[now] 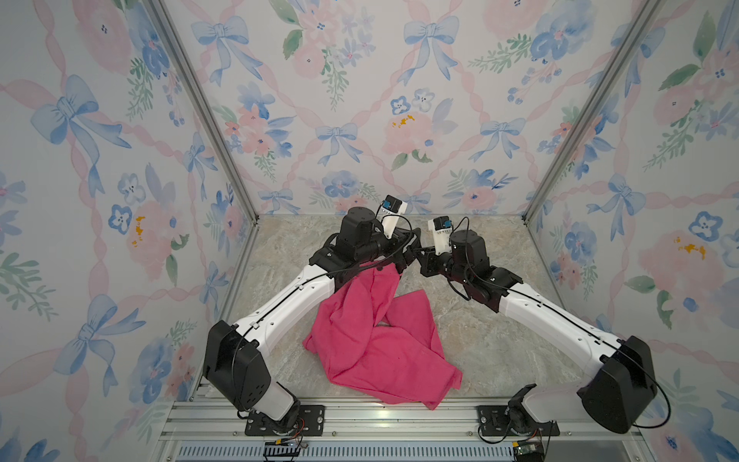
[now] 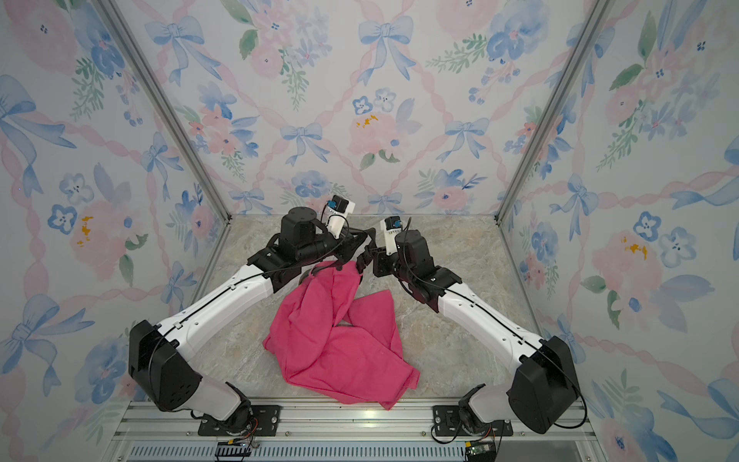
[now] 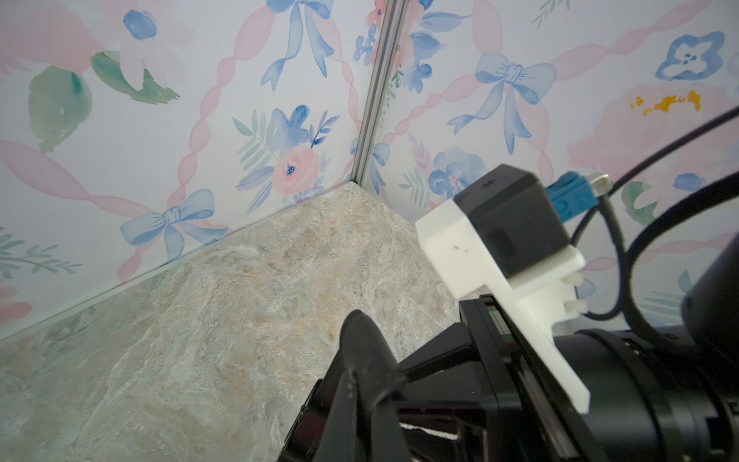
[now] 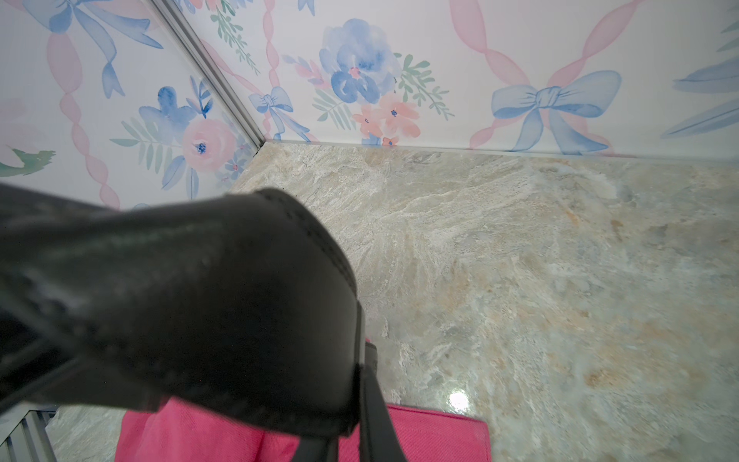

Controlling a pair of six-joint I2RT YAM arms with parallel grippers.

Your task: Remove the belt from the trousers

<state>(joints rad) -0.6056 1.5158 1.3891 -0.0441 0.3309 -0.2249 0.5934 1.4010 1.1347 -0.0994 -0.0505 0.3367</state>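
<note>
1. Pink cloth makes up the trousers (image 1: 372, 352). Expect a light, limp item that drapes, slides and bunches rather than resisting a pull. Anchor it at the waistband, close to the strap, so the cloth does not trail along. It is hot pink with a fine weave. The legs lie crumpled and crossed on the marble-pattern table (image 1: 500, 340), and the waist end is raised in a peak toward the two tools.

2. Black leather-like material makes up the belt (image 4: 180, 300). Expect a stiffer item than the cloth, one that holds a curve, with a smooth and possibly slippery face. Grip it across its flat width near a free end and draw it lengthwise. The right wrist view shows it as a broad arched band with stitched edges, directly above the pink cloth. Whether it passes through any loops cannot be told.

3. Left gripper (image 1: 408, 250): clenched, above the raised waist. What sits between the jaws is hidden.

4. Right gripper (image 1: 423, 253): just beside the left one, with the strap against it. The jaws have closed.
</note>
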